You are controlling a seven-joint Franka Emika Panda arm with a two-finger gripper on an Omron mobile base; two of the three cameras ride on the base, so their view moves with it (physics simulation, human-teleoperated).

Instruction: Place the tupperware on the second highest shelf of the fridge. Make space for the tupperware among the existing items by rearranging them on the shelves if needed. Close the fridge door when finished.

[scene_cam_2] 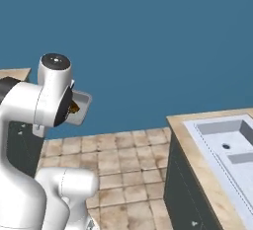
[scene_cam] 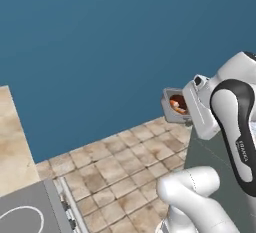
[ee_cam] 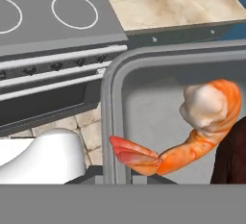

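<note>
Holding the tupperware (scene_cam: 175,104) aloft, my gripper (scene_cam: 192,108) is clamped on the tub; the fingertips themselves are hidden behind the hand and the tub, so I cannot see where on the rim they bite, but the jaws stand nearly together. In the left base view the tub sits just left of the white hand, tipped so its open face looks toward the camera, with orange food visible inside, and it hangs well above the tiled floor (scene_cam: 120,172). In the right base view the tub (scene_cam_2: 79,106) pokes out from behind the arm's wrist, again clear of the floor (scene_cam_2: 123,170) and backed by the blue wall (scene_cam_2: 148,36).

In the hand view the tub's grey rim (ee_cam: 109,98) curves across the frame; inside I see 1 orange shrimp (ee_cam: 202,131) lying on the tub floor and a dark brown piece (ee_cam: 233,155) at the right edge. Beyond the rim lies a grey stove top (ee_cam: 53,16) with 2 white burner rings, and beside it a beige counter (ee_cam: 192,4). The right base view also shows a counter with a pale sink (scene_cam_2: 227,145) at the right.
</note>
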